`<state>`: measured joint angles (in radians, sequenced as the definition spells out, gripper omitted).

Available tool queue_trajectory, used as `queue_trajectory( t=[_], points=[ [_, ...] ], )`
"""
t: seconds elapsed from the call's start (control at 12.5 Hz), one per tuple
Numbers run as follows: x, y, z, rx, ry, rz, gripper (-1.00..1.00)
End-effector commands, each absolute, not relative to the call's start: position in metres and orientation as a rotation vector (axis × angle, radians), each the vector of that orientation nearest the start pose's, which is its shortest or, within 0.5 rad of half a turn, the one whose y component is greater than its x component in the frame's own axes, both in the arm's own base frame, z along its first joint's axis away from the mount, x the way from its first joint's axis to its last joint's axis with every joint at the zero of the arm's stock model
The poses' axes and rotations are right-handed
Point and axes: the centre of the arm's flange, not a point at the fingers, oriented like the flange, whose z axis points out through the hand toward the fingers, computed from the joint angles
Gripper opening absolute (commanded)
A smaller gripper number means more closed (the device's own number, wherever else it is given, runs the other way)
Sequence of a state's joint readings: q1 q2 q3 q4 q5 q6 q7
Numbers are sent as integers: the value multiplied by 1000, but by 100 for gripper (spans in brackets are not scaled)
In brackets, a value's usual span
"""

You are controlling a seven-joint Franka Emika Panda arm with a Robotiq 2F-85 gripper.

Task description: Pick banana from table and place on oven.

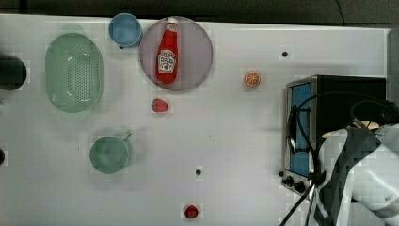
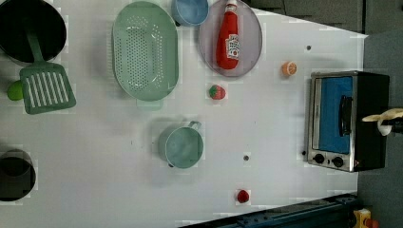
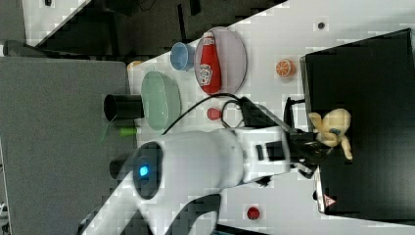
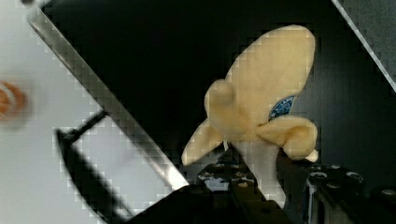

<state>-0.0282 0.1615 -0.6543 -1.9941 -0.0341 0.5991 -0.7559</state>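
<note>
End effector narrowly closed, gripping peeled banana over oven black top; lower until it touches mid-roof, then open, so it won't roll off.

In the top view the white arm covers the oven's near corner and most of the banana (just a pale sliver peeks out). In the wrist view the orange slice is blurred and cut by the edge. In the left view the black pot is cropped.
</note>
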Motion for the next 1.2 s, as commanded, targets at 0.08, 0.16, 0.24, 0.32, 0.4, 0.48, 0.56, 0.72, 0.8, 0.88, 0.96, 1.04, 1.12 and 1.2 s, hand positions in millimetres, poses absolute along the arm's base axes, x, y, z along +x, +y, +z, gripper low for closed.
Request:
queue_trajectory(
  t=[0.08, 0.16, 0.24, 0.32, 0.4, 0.48, 0.56, 0.72, 0.8, 0.88, 0.96, 1.04, 1.12, 1.2],
  points=[
    [460, -375, 412, -3198, 814, -69, -51],
    [460, -376, 406, -3202, 812, -49, -46],
    [460, -376, 405, -3204, 811, -46, -26],
    [460, -377, 405, -3204, 811, -47, -4],
    [460, -377, 406, -3204, 813, -50, 18],
    [460, -377, 406, -3204, 811, -52, 41],
    [461, -376, 407, -3207, 807, -61, 64],
    [469, -375, 421, -3218, 793, -98, 100],
    [474, -374, 434, -3224, 784, -135, 100],
    [479, -371, 451, -3225, 774, -166, 100],
    [481, -368, 467, -3216, 762, -165, 100],
    [482, -359, 484, -3198, 741, -139, 100],
    [484, -347, 503, -3182, 714, -120, 100],
    [487, -333, 525, -3165, 692, -108, 100]
  ],
)
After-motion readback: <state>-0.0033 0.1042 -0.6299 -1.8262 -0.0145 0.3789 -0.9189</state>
